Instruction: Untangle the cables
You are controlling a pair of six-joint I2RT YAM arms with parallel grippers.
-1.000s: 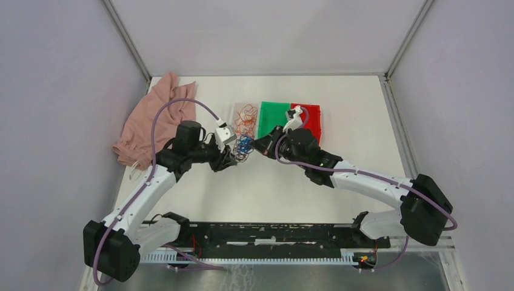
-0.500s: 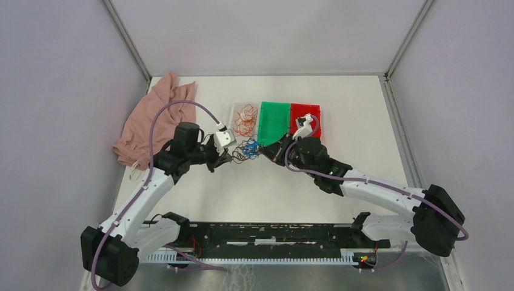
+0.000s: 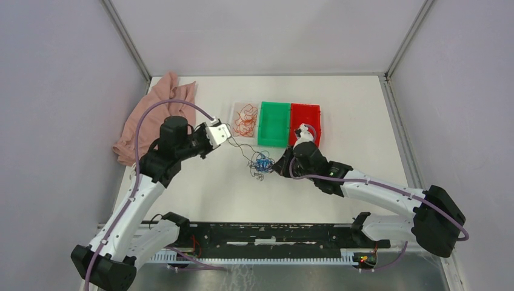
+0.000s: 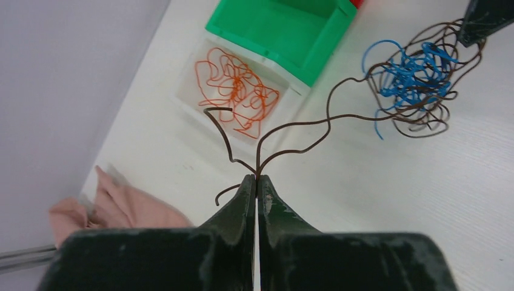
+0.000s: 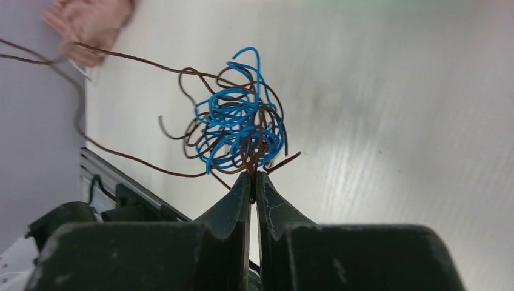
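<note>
A tangle of blue and dark brown wires (image 3: 262, 163) hangs at my right gripper (image 3: 277, 167), which is shut on brown strands at the tangle's edge (image 5: 236, 127). My left gripper (image 3: 225, 134) is shut on dark brown wire strands (image 4: 303, 142) that stretch loosely from its tips (image 4: 257, 177) to the tangle (image 4: 412, 79). The two grippers are apart, the left one to the back left of the tangle. The orange-red wires (image 3: 244, 119) lie curled in a clear tray (image 4: 235, 92), apart from both grippers.
A green bin (image 3: 273, 123) and a red bin (image 3: 305, 118) stand side by side behind the tangle, right of the clear tray. A pink cloth (image 3: 154, 115) lies at the back left. Grey walls close in three sides.
My left gripper has drawn back to the left and my right gripper has moved nearer and rightward with the tangle. A brown wire now stretches out between them.
</note>
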